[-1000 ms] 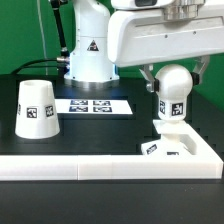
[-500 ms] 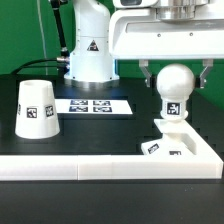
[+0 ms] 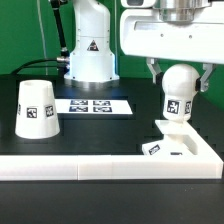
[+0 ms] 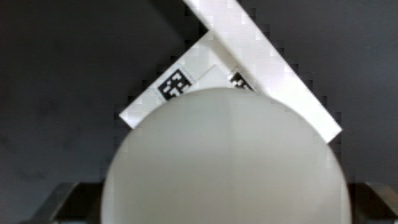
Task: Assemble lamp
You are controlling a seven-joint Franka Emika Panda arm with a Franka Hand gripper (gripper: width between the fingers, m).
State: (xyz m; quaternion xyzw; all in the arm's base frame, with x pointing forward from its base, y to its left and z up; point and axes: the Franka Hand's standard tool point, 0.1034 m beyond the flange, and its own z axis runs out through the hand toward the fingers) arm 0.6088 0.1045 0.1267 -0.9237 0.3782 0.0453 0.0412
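My gripper (image 3: 179, 80) is shut on the round head of the white bulb (image 3: 178, 98) and holds it upright, tag facing the camera. The bulb's lower end is just above the flat square base (image 3: 176, 147), which lies at the exterior view's right; I cannot tell if they touch. The cup-like shade (image 3: 36, 108) stands mouth down at the left, far from the gripper. In the wrist view the bulb (image 4: 222, 150) fills most of the picture between the dark fingers (image 4: 64, 205), with the tagged base (image 4: 199, 78) beyond it.
The marker board (image 3: 94, 105) lies between the shade and the base. The big white robot pedestal (image 3: 88, 50) stands behind it. A raised white wall (image 3: 60, 168) runs along the table's front edge and meets the base at the right corner.
The gripper has carried the bulb a little toward the exterior view's right, over the base. The shade and marker board have not moved; the base has shifted slightly right.
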